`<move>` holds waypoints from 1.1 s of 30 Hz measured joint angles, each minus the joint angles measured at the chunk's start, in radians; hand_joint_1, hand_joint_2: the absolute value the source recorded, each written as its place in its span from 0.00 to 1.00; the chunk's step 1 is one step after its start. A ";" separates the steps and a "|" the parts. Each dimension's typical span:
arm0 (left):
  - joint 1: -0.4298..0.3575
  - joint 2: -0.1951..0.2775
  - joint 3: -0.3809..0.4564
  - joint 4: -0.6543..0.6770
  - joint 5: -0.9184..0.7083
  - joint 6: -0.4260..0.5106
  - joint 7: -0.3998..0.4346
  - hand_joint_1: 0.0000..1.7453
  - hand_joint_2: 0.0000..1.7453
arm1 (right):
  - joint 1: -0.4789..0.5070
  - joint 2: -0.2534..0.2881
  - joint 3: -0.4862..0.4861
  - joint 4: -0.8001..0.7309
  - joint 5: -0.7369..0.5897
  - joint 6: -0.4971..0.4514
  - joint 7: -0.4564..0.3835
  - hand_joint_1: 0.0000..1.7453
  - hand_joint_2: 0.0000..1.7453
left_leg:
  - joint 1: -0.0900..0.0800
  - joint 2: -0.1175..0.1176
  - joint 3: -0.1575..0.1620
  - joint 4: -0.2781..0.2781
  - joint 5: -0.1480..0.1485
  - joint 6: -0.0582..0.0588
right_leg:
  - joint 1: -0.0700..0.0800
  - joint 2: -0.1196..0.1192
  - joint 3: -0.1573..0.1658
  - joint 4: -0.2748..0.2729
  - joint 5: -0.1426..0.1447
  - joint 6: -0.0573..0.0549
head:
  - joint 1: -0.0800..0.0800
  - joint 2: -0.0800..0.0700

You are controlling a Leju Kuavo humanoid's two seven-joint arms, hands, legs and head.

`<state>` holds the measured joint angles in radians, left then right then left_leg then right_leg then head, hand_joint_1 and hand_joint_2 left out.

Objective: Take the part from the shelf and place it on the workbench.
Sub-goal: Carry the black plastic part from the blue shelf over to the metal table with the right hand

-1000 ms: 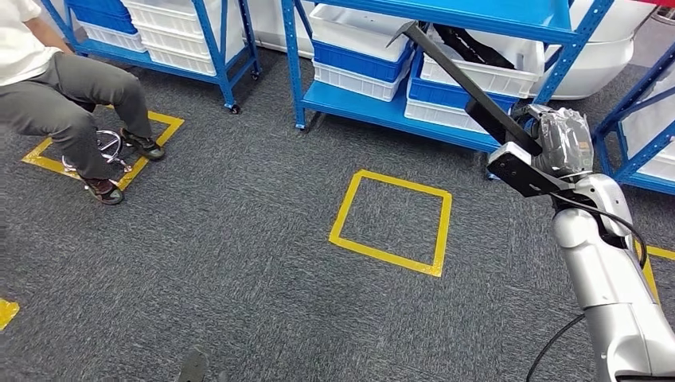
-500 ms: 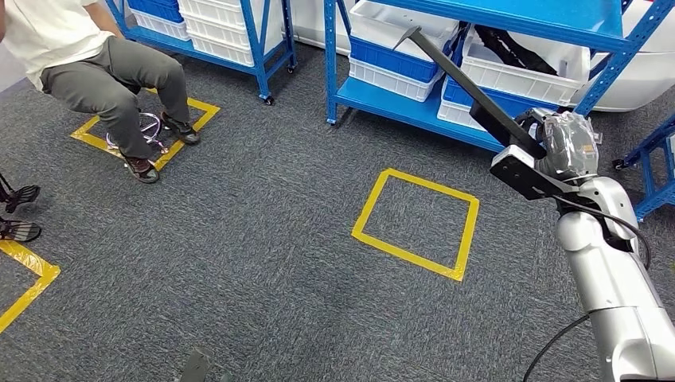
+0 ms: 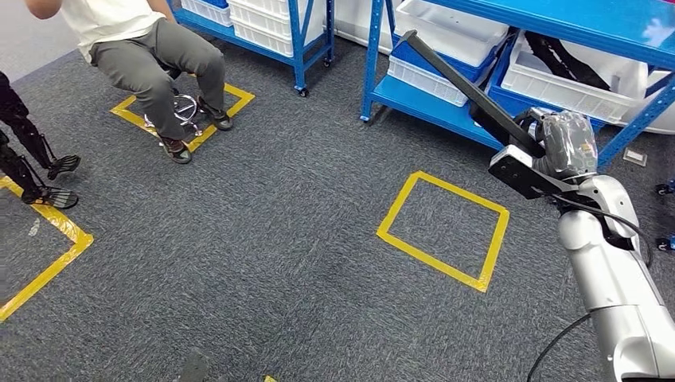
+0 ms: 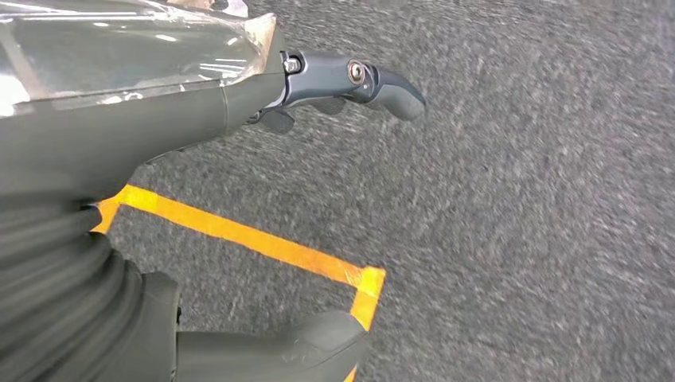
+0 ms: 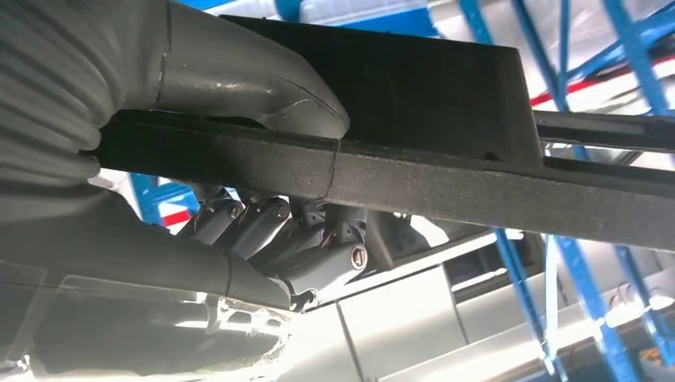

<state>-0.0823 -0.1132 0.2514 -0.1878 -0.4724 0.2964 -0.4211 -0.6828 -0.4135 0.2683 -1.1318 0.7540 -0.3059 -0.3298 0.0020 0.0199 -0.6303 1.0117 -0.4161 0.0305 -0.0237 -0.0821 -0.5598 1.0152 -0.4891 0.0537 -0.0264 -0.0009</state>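
Fingers (image 5: 263, 231) of right hand (image 3: 557, 143) curl under the part (image 3: 470, 87), thumb pressing on top: long black bar, flat block beside grip, raised, angled outward.

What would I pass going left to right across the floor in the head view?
Dark stand feet → seated person on a stool → yellow tape square → right robot hand holding the long black part.

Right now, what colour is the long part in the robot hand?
Black. The long part held by the right robot hand shows best in the head view.
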 joint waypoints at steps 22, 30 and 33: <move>-0.018 0.004 -0.016 0.000 -0.032 -0.013 0.059 0.00 1.00 | 0.066 0.122 0.062 -0.031 0.129 -0.008 0.018 0.98 1.00 | 0.015 -0.024 -0.146 0.280 -0.105 -0.041 | -0.010 0.042 -0.005 -0.004 0.020 -0.041 | -0.005 0.000; -0.019 0.006 -0.016 0.000 -0.023 -0.013 0.055 0.00 1.00 | 0.030 0.189 0.109 -0.021 0.142 -0.015 0.001 0.98 1.00 | 0.011 0.005 -0.011 0.016 -0.004 -0.016 | 0.009 -0.010 -0.001 -0.004 0.008 -0.004 | -0.003 0.000; -0.017 0.010 -0.015 0.000 -0.023 -0.011 0.059 0.00 1.00 | 0.036 0.199 0.120 -0.021 0.140 -0.017 0.000 0.98 1.00 | 0.009 -0.023 -0.010 0.007 0.005 0.011 | 0.001 0.047 -0.058 0.119 -0.056 -0.010 | 0.000 0.000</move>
<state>-0.0995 -0.1030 0.2367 -0.1880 -0.4952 0.2850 -0.3620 -0.6469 -0.2144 0.3884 -1.1527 0.8944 -0.3232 -0.3295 0.0112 -0.0033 -0.6402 1.0184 -0.4115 0.0410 -0.0225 -0.0351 -0.6178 1.1343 -0.5449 0.0438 -0.0260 -0.0008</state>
